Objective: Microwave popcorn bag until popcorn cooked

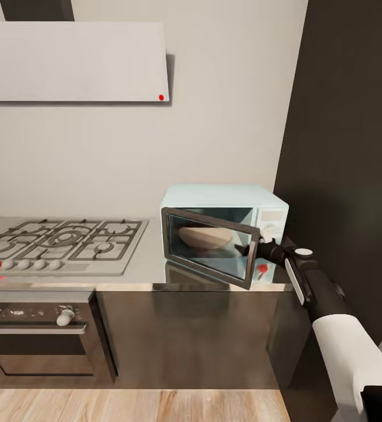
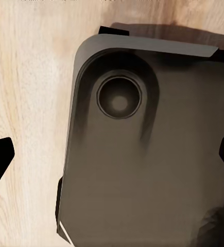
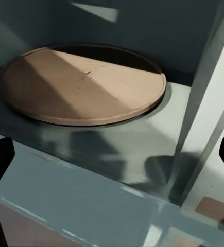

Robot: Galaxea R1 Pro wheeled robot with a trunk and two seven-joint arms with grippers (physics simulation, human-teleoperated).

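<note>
The pale blue-white microwave [image 1: 226, 202] stands on the grey countertop [image 1: 144, 266] at its right end, its dark glass door [image 1: 208, 246] swung partly out. My right gripper [image 1: 251, 247] is at the door's free edge, open, with nothing between its fingers. In the right wrist view the gripper [image 3: 113, 159] faces the microwave's cavity, where a flat tan round plate [image 3: 81, 85] lies. The popcorn bag and the popcorn are out of view. My left gripper [image 2: 113, 154] hangs open over the robot's dark base [image 2: 142, 154] and the wooden floor [image 2: 24, 77].
A gas hob [image 1: 62, 243] with black grates lies left of the microwave, with a dark oven [image 1: 38, 334] below and a pale hood [image 1: 74, 61] above. A tall dark cabinet [image 1: 343, 146] stands close on the right, against my right arm.
</note>
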